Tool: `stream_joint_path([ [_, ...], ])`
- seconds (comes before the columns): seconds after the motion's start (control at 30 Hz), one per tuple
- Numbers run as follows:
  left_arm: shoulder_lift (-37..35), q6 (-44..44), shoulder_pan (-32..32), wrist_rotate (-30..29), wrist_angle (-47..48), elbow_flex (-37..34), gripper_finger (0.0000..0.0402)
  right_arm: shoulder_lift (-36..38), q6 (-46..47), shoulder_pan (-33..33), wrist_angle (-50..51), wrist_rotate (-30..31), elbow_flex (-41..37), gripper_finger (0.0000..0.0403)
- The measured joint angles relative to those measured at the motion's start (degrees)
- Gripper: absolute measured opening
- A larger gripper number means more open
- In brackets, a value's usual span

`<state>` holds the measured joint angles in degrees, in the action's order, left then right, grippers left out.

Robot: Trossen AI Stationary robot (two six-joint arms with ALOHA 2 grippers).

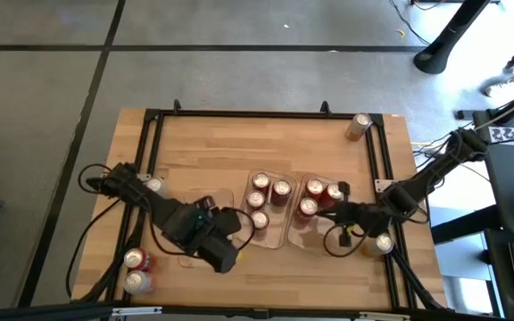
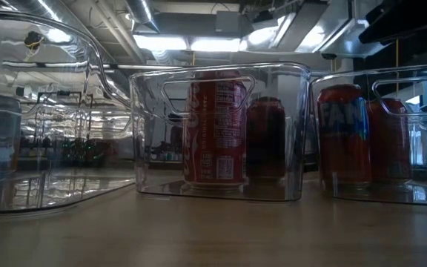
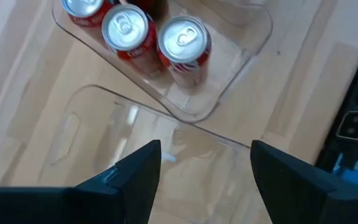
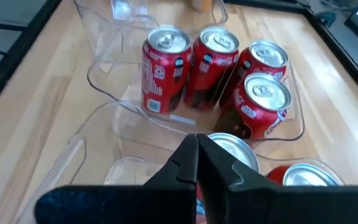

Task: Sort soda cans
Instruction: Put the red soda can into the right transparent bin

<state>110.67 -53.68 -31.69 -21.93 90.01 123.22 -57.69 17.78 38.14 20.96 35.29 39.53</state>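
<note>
Both grippers hold nothing: my left gripper [image 3: 204, 165] hangs spread above an empty tray [image 3: 104, 134], right gripper [image 4: 197, 163] pinched over sorted soda cans [image 4: 194, 59].

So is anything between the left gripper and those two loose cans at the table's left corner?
Probably only the wall of the empty clear tray: the left gripper, open, hangs over that tray, and the two cans stand outside it.

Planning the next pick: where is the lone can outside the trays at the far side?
High view: the lone can lies at the table's far right corner, beside the black frame rail, apart from the trays.
</note>
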Motion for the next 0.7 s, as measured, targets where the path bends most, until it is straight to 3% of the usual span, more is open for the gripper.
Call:
stream_joint_path([
  [0.13,0.0,-2.5,-1.1,0.1,0.0,0.0,0.0257,0.0,0.1,0.6,-0.1,1.2,0.0,0.0005],
  [0.43,0.7,-4.0,-1.7,0.1,0.0,0.0,0.039,-0.6,1.7,0.5,0.1,1.2,0.0,0.0005],
  [0.7,0.9,-7.0,-1.6,-2.0,-1.2,0.0,0.038,-3.2,3.5,0.5,0.0,1.2,0.0,0.0005],
])
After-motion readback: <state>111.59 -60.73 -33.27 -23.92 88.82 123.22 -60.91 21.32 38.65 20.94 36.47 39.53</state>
